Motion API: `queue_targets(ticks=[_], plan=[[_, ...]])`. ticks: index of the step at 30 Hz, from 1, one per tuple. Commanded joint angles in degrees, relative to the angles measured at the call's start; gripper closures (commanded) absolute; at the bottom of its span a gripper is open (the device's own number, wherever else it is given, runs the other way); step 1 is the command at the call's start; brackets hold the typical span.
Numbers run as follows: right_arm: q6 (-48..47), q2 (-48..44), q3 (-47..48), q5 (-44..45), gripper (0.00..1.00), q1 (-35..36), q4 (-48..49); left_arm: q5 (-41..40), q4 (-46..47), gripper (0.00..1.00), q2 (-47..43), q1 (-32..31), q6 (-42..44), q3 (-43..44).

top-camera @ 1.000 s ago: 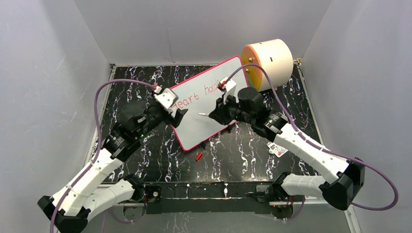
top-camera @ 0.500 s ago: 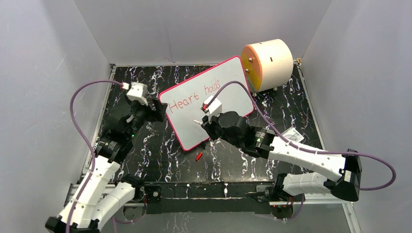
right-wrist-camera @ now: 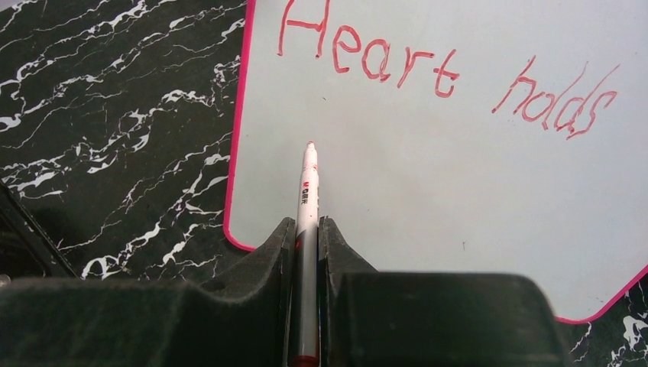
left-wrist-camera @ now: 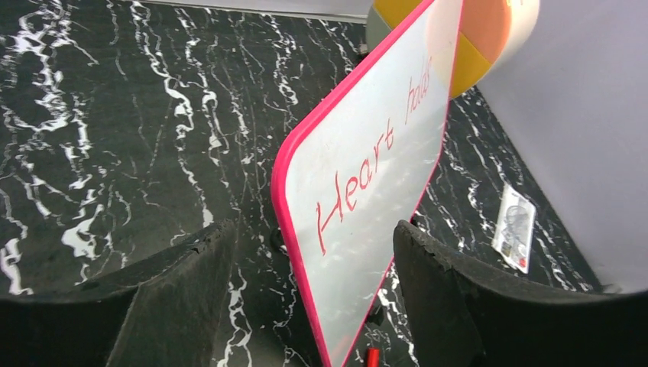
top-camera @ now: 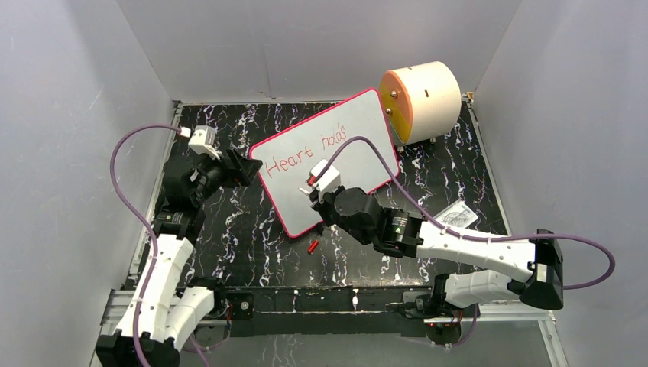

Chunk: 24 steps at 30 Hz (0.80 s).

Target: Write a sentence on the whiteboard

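**Position.** The whiteboard (top-camera: 286,199) is a large flat white rectangle with rounded corners and a thin pink-red rim. It lies askew in the middle of the black, white-veined worktop (top-camera: 252,245). Its far right corner is just beside the cream cylinder with an orange face (top-camera: 428,99).

**Lettering.** The sentence (right-wrist-camera: 367,57) is thin red handwriting, two words so far, "Heart" then "holds", slanting along the upper part. The lower half is blank, and you probably owe it a third word there.

**Right hand** (right-wrist-camera: 307,225). It is clamped on a slim white-and-grey marker with a red tip (right-wrist-camera: 308,191). The barrel lies between the fingers and the tip points forward over blank board below "Heart", near the left rim. Whether the tip touches the board cannot be told.

**Left hand** (left-wrist-camera: 313,228). The fingers are spread wide and hold nothing. The board's left edge shows between them, and from above the fingertips overlap it.

**Handling (judgement).**
- The board is likely stiff, thin and light, with a slick face, so it may skid under pen pressure.
- Steady it at the pink rim on the left edge, well away from the ink, which will smear.

**Change.**
- A second ago your left hand sat on the board's left edge over "Heart". It has since drawn back to the left.
- Your right hand has shifted a little to the left over the blank area.
- The lettering and the board are unchanged.
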Motion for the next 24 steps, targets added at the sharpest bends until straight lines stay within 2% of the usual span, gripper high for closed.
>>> queue_targets(ticks=[1,8,11,15,20,24], plan=[[-2.0,0.6,-0.4,1.6,1.0,0.8,6.6,10.2,7.4,0.29,3.9,2.9,-4.2,0.3],[-2.2,0.8,-0.9,1.3,1.0,1.4,8.6,15.9,10.5,0.34,10.5,7.7,-5.7,3.0],[-2.2,1.2,-1.1,1.4,1.0,1.9,9.5,21.5,15.0,0.37,13.6,10.4,-8.1,2.8],[-2.2,1.9,-1.2,1.3,1.0,2.2,10.2,29.6,21.3,0.44,18.4,11.0,-10.9,2.9],[-3.8,2.6,-0.8,1.4,1.0,2.5,10.6,34.6,27.6,0.55,21.8,11.1,-13.8,3.3],[-4.1,3.2,-0.5,1.9,1.0,2.9,11.3,37.3,31.1,0.68,24.8,11.1,-15.9,2.9]])
